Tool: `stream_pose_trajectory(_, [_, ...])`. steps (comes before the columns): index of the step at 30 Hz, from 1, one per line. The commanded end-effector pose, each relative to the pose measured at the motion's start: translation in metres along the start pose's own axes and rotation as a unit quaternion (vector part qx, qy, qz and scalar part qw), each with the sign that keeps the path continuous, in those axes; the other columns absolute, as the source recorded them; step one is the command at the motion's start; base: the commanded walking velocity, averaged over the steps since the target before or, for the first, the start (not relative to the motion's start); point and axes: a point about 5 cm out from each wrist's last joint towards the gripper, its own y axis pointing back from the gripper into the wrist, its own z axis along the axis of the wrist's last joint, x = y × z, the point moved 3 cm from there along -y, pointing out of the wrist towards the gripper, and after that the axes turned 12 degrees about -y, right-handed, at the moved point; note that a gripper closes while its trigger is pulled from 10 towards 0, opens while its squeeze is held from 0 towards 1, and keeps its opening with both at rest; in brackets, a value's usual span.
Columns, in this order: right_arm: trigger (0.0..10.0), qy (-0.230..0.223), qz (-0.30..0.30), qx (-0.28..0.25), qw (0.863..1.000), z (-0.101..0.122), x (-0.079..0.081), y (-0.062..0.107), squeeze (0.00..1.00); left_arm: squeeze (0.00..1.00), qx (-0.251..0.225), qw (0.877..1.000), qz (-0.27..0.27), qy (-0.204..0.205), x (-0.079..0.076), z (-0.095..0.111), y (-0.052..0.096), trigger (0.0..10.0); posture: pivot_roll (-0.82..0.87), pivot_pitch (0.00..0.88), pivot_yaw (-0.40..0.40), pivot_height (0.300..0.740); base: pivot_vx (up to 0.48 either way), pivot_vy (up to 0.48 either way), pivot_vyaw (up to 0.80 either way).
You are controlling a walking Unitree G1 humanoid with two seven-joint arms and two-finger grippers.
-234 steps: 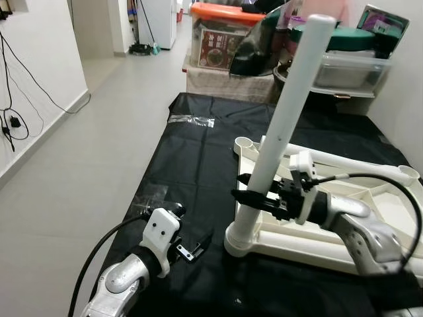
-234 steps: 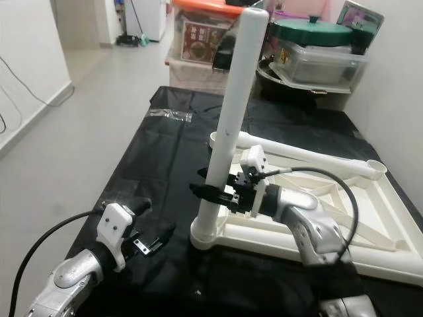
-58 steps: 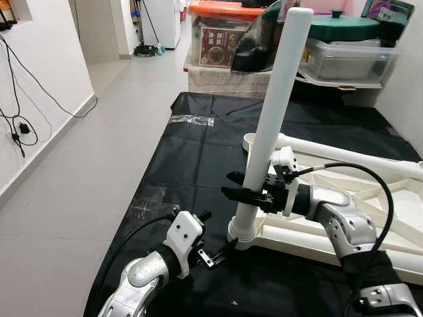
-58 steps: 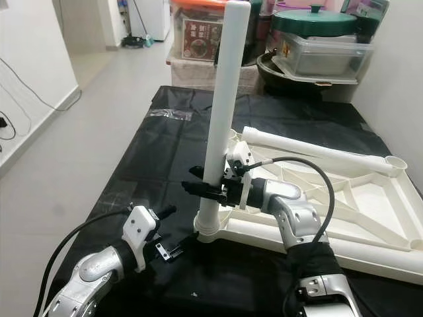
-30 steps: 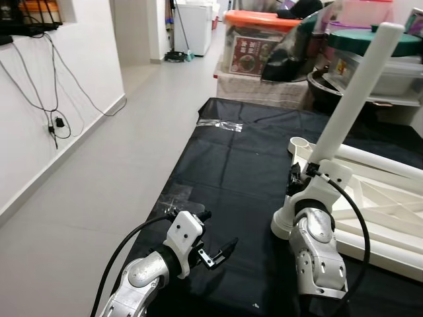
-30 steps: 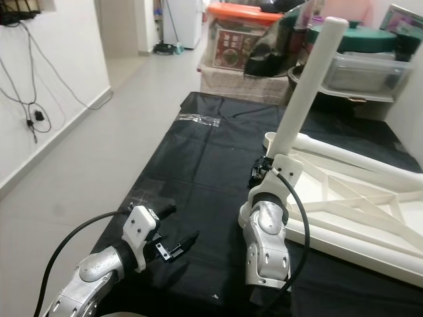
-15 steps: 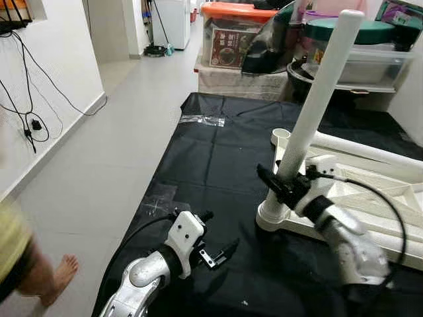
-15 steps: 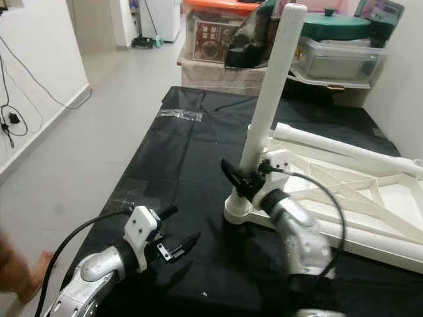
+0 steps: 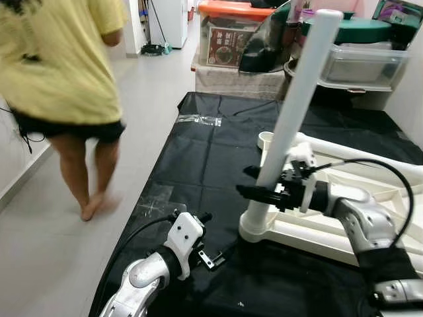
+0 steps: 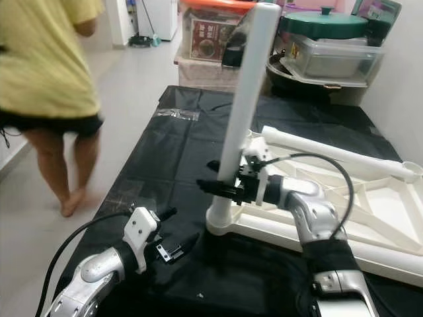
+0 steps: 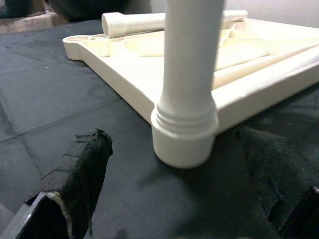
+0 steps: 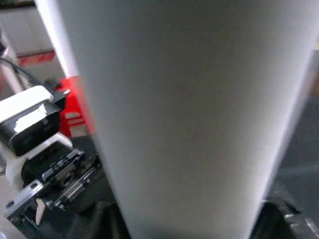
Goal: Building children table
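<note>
A white table top [image 9: 310,236] lies upside down on a black sheet [image 9: 198,158]. One white leg [image 9: 291,119] stands in its near corner socket [image 11: 184,144], leaning slightly right. My right gripper [image 9: 250,183] is shut on that leg low down, and the leg's white surface [image 12: 189,124] sits right against its camera. A second leg [image 10: 330,150] lies across the table top. My left gripper [image 9: 213,253] hovers low over the sheet, open, just left of the socket, with its padded fingers [image 11: 79,174] spread short of the socket.
A person in a yellow shirt [image 9: 59,59] walks on the tiled floor at the left. Storage boxes [image 9: 231,33] and a green-lidded tub [image 9: 357,30] are stacked beyond the sheet's far end. A wall stands close on the right.
A person has walked into view on the left. The camera has swung a little. My right arm is moving with its fingers around the leg; the left gripper stays where it was.
</note>
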Motion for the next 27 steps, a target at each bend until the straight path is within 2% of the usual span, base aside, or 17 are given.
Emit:
stream_pose_trajectory(1, [0.0, -0.009, 0.032, 0.024, 0.999, -0.009, 0.007, -0.010, 0.00, 0.00, -0.002, 1.000, -0.004, -0.003, -0.002, 0.001, -0.001, 10.0, 0.21, 0.000, -0.092, 0.740, 0.000, 0.000, 0.00])
stream_pose_trajectory(8, [0.0, 0.000, -0.118, -0.057, 0.991, -0.007, -0.016, -0.014, 0.00, 0.00, -0.003, 1.000, -0.003, -0.002, -0.002, 0.002, -0.001, 10.0, 0.21, 0.000, -0.094, 0.740, 0.000, 0.000, 0.00])
stream_pose_trajectory(9, [0.0, -0.003, -0.146, -0.068, 0.987, -0.007, -0.020, -0.013, 0.00, 0.00, -0.003, 1.000, -0.003, -0.002, -0.002, 0.002, -0.001, 10.0, 0.21, 0.000, -0.094, 0.740, 0.000, 0.000, 0.00])
stream_pose_trajectory(10, [0.0, -0.009, -0.224, -0.096, 0.970, -0.005, -0.032, -0.007, 0.00, 0.00, -0.004, 1.000, -0.003, -0.001, -0.002, 0.002, -0.002, 10.0, 0.20, 0.000, -0.091, 0.740, 0.000, 0.000, 0.00])
stream_pose_trajectory(11, [0.0, -0.009, -0.224, -0.096, 0.970, -0.005, -0.032, -0.007, 0.00, 0.00, -0.004, 1.000, -0.003, -0.001, -0.002, 0.002, -0.002, 10.0, 0.20, 0.000, -0.091, 0.740, 0.000, 0.000, 0.00])
stream_pose_trajectory(12, [0.0, -0.014, -0.311, -0.126, 0.942, -0.003, -0.044, 0.003, 0.00, 0.00, -0.003, 1.000, -0.003, -0.001, -0.003, 0.002, -0.002, 10.0, 0.20, 0.000, -0.091, 0.740, 0.000, 0.000, 0.00])
stream_pose_trajectory(13, [0.0, -0.014, -0.311, -0.126, 0.942, -0.003, -0.044, 0.003, 0.00, 0.00, -0.003, 1.000, -0.003, -0.001, -0.003, 0.002, -0.002, 10.0, 0.20, 0.000, -0.091, 0.740, 0.000, 0.000, 0.00])
stream_pose_trajectory(14, [0.0, -0.008, -0.408, -0.158, 0.899, 0.000, -0.053, 0.017, 0.00, 0.00, -0.003, 1.000, -0.004, 0.000, -0.003, 0.002, -0.002, 10.0, 0.19, 0.000, -0.086, 0.740, 0.000, 0.000, 0.00])
stream_pose_trajectory(15, [0.0, -0.020, -0.513, -0.200, 0.834, 0.002, -0.058, 0.038, 0.00, 0.00, -0.003, 1.000, -0.004, 0.000, -0.003, 0.002, -0.002, 10.0, 0.18, 0.000, -0.087, 0.740, 0.000, 0.000, 0.00])
stream_pose_trajectory(16, [0.0, -0.020, -0.513, -0.200, 0.834, 0.002, -0.058, 0.038, 0.00, 0.00, -0.003, 1.000, -0.004, 0.000, -0.003, 0.002, -0.002, 10.0, 0.18, 0.000, -0.087, 0.740, 0.000, 0.000, 0.00])
stream_pose_trajectory(17, [0.0, -0.023, -0.587, -0.220, 0.778, 0.001, -0.057, 0.055, 0.00, 0.00, -0.003, 1.000, -0.005, 0.001, -0.003, 0.002, -0.002, 10.0, 0.18, 0.000, -0.087, 0.740, 0.000, 0.000, 0.00])
stream_pose_trajectory(18, [0.0, -0.024, -0.632, -0.232, 0.739, -0.001, -0.053, 0.066, 0.00, 0.00, -0.002, 1.000, -0.005, 0.001, -0.003, 0.001, -0.001, 10.0, 0.18, 0.000, -0.087, 0.740, 0.000, 0.000, 0.00])
stream_pose_trajectory(20, [0.0, -0.052, -0.683, -0.250, 0.684, -0.011, -0.041, 0.074, 0.00, 0.00, -0.001, 1.000, -0.006, 0.002, -0.003, 0.001, -0.001, 10.0, 0.18, 0.000, -0.087, 0.740, 0.000, 0.000, 0.00])
stream_pose_trajectory(21, [0.0, -0.065, -0.697, -0.256, 0.667, -0.015, -0.036, 0.075, 0.00, 0.00, -0.002, 1.000, -0.006, 0.002, -0.003, 0.001, -0.001, 10.0, 0.18, 0.000, -0.087, 0.740, 0.000, 0.000, 0.00])
stream_pose_trajectory(23, [0.0, -0.065, -0.697, -0.256, 0.667, -0.015, -0.036, 0.075, 0.00, 0.00, -0.002, 1.000, -0.006, 0.002, -0.003, 0.001, -0.001, 10.0, 0.18, 0.000, -0.087, 0.740, 0.000, 0.000, 0.00])
stream_pose_trajectory(24, [0.0, -0.077, -0.709, -0.261, 0.651, -0.019, -0.032, 0.075, 0.00, 0.00, -0.001, 1.000, -0.006, 0.002, -0.003, 0.001, -0.001, 10.0, 0.18, 0.000, -0.087, 0.740, 0.000, 0.000, 0.00])
stream_pose_trajectory(27, [0.0, -0.089, -0.711, -0.267, 0.645, -0.023, -0.026, 0.068, 0.00, 0.00, -0.001, 1.000, -0.006, 0.002, -0.003, 0.001, -0.001, 10.0, 0.18, 0.000, -0.084, 0.740, 0.000, 0.000, 0.00])
